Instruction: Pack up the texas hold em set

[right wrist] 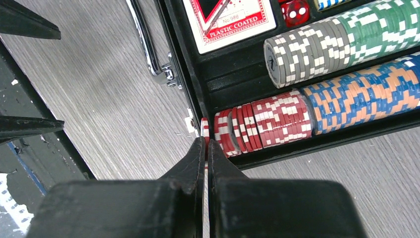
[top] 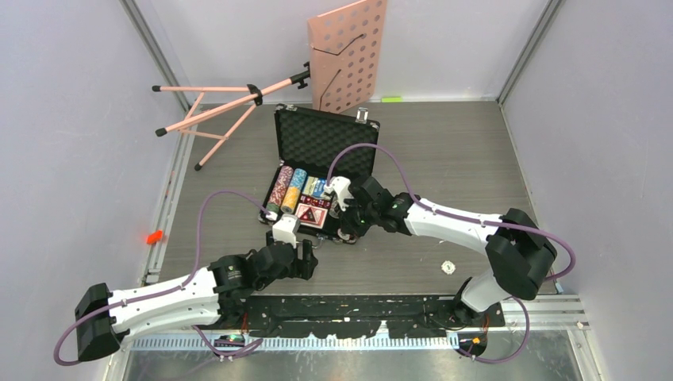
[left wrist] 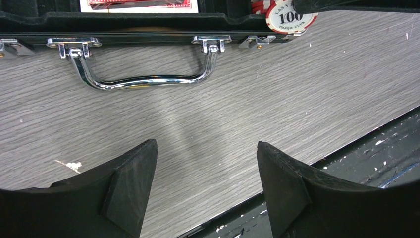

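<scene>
**Poker set, case open, one chip held at the corner**

Case (top: 325,147): black with silver edging, sitting open at mid-desk (top: 444,159), its foam-lined lid standing up at the far side. Its chrome handle (left wrist: 143,82) is lying flat on the desk against the near wall.

Contents, lying in the slots of the tray:
- a row of red chips (right wrist: 282,119) followed by blue and orange chips (right wrist: 361,99), filling the slot by the right wall;
- grey chips (right wrist: 297,52) running into green chips (right wrist: 381,29) in the next slot;
- a red-backed card deck (right wrist: 230,20) lying face up by the near wall, with a red die (right wrist: 295,12) sitting just beside it.

Right hand (right wrist: 207,146): reaching down at the near right corner of the case, fingers pressing together on a red-and-white chip (left wrist: 290,17) marked 100, which is standing on edge at the rim.

Left hand (left wrist: 207,145): hovering over bare desk just in front of the handle, fingers spread wide apart, gripping nothing.

Also present: a pink perforated music stand (top: 349,51), leaning at the back wall behind the case.
</scene>
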